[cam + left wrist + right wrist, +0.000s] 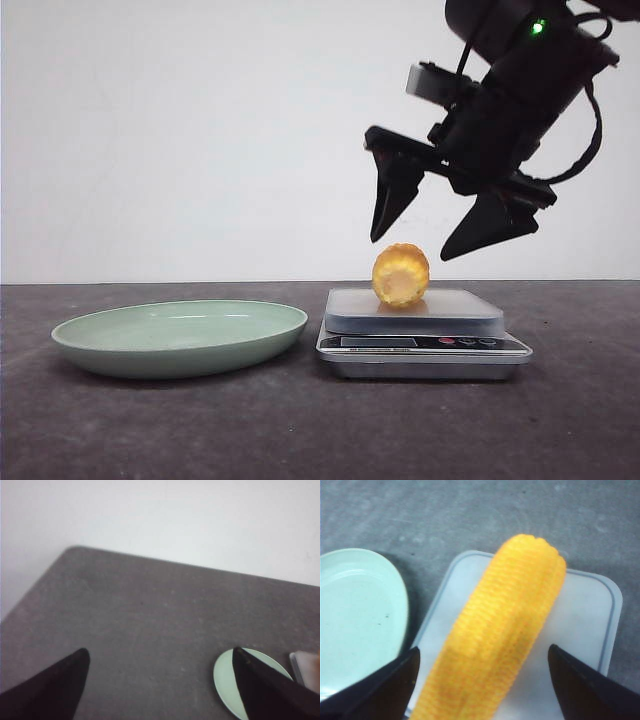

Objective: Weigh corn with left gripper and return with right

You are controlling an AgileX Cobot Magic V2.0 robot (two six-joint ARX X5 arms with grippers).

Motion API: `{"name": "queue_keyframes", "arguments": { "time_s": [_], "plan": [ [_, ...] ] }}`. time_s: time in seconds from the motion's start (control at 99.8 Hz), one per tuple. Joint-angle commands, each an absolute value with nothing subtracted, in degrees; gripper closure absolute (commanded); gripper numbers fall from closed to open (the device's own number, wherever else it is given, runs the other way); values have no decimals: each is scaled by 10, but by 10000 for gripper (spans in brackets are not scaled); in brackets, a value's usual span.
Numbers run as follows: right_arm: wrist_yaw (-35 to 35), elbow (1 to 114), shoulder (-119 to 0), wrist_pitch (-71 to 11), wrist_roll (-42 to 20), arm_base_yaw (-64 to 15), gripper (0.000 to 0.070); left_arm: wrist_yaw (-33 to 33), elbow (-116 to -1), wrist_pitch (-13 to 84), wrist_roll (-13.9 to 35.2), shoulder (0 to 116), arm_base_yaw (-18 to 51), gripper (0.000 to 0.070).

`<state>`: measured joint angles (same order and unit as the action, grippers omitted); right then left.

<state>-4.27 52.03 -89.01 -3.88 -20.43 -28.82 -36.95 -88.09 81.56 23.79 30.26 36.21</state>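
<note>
The corn, a stubby yellow-orange cob piece, lies on the platform of a silver kitchen scale. My right gripper hangs open just above it, one finger to each side, touching nothing. In the right wrist view the corn lies between the spread fingers of the gripper on the pale platform. My left gripper is open and empty over bare table; it does not show in the front view.
A pale green oval plate sits on the dark grey table left of the scale, close to it. Past one left finger, the plate and a corner of the scale show. A white wall stands behind.
</note>
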Motion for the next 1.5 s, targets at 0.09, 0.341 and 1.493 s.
{"name": "queue_keyframes", "arguments": {
  "time_s": [0.09,0.341,1.493],
  "plan": [
    [-39,530,-907,-30,-213,-293,234,-326,-830,835,276,264,348,150],
    [-29,530,-908,-30,-219,-295,394,-310,-726,835,308,191,339,150],
    [8,759,-950,-86,-252,-519,700,-315,-695,822,309,144,338,149]
  ]
}}
